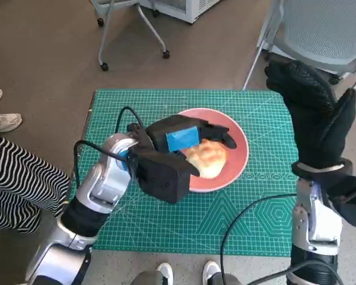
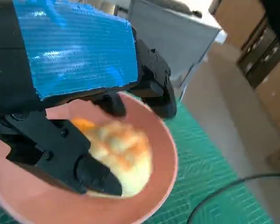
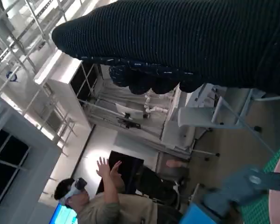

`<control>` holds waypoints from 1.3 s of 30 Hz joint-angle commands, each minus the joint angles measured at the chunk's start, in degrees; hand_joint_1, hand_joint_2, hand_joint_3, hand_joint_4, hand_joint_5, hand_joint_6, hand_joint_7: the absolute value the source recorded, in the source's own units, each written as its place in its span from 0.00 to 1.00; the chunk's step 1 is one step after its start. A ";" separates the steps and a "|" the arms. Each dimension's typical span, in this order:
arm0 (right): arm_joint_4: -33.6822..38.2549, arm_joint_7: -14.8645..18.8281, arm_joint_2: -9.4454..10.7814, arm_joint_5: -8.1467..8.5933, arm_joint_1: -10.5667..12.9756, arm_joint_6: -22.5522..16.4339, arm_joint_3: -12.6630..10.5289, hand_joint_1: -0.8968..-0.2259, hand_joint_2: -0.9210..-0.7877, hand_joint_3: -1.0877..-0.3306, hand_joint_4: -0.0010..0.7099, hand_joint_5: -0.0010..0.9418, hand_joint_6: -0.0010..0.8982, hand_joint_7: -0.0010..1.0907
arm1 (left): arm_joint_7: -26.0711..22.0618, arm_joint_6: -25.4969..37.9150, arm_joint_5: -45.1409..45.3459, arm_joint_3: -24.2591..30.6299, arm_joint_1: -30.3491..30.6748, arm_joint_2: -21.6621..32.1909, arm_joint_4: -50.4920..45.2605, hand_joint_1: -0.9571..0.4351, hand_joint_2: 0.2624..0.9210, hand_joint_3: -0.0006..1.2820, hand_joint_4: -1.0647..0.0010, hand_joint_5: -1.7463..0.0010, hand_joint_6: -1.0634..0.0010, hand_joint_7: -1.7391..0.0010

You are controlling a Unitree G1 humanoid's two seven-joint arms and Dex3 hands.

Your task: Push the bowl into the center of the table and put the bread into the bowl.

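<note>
The pink bowl [image 1: 240, 155] stands on the green cutting mat near the middle of the table, a little to the right. The pale, golden bread roll [image 1: 208, 158] is inside it. My left hand [image 1: 179, 138] reaches over the bowl from the left. In the left wrist view the bread [image 2: 123, 156] sits low in the bowl [image 2: 171, 154], pinched between the thumb and the fingers [image 2: 154, 88] of the left hand [image 2: 74, 51]. My right hand [image 1: 318, 113] hangs raised above the table's right edge, holding nothing.
The green mat [image 1: 166, 219] covers the small table. A grey chair [image 1: 320, 35] stands behind the right corner and a wheeled chair base [image 1: 130, 35] behind the left. A person's striped leg [image 1: 18, 184] and shoes [image 1: 0, 119] are at the left. Cables [image 1: 249, 219] cross the mat.
</note>
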 commanded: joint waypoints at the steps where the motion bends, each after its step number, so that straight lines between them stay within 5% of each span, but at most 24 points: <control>1: 0.06 -0.72 -0.13 -0.86 0.89 0.20 0.06 0.35 0.00 0.55 0.20 0.00 0.00 0.54 | 0.02 -0.30 -0.49 1.29 1.07 0.78 -1.59 0.52 0.83 0.05 0.83 1.00 0.75 0.88; 10: 0.60 -0.73 -0.38 -0.44 0.07 0.21 -0.07 0.34 0.00 0.55 0.21 0.00 0.00 0.54 | -3.05 3.73 -10.16 8.64 -0.04 0.21 -4.30 0.48 0.83 0.03 0.89 1.00 0.77 0.91; 21: 0.62 -0.88 -0.32 -0.10 -0.72 0.69 -0.05 0.33 0.00 0.56 0.21 0.00 0.01 0.54 | -0.29 3.53 -13.67 12.14 -0.18 -0.53 -6.10 0.43 0.86 0.02 0.91 1.00 0.77 0.92; 24: 0.03 -1.36 -0.44 0.22 -2.11 1.93 -0.04 0.33 0.00 0.59 0.22 0.01 0.02 0.55 | 4.21 -0.76 -19.26 17.59 0.34 -4.42 -4.96 0.39 0.91 0.03 0.90 1.00 0.77 0.93; 29: -1.30 -2.11 -0.30 -0.40 -3.12 3.02 0.57 0.32 0.00 0.65 0.23 0.01 0.04 0.54 | 7.40 -3.47 -27.96 22.51 1.53 -10.12 -5.64 0.24 0.99 0.19 0.88 0.99 0.79 0.93; 33: -1.68 -2.17 -0.38 -0.55 -3.70 3.24 0.90 0.32 0.00 0.65 0.24 0.01 0.05 0.54 | 8.56 -4.28 -33.06 23.87 2.67 -13.37 -6.43 0.23 1.00 0.29 0.88 1.00 0.80 0.93; 35: -1.62 -1.97 -0.40 -0.45 -4.04 3.17 1.03 0.32 0.00 0.64 0.24 0.01 0.05 0.54 | 9.02 -4.93 -34.74 24.31 3.02 -14.54 -6.29 0.23 1.00 0.34 0.90 1.00 0.91 0.82; 39: -1.42 -1.59 -0.48 -0.61 -4.70 2.78 1.38 0.31 0.00 0.63 0.24 0.01 0.05 0.54 | 10.21 -8.19 -34.55 24.36 3.70 -15.64 -5.63 0.23 1.00 0.37 0.91 1.00 0.98 0.78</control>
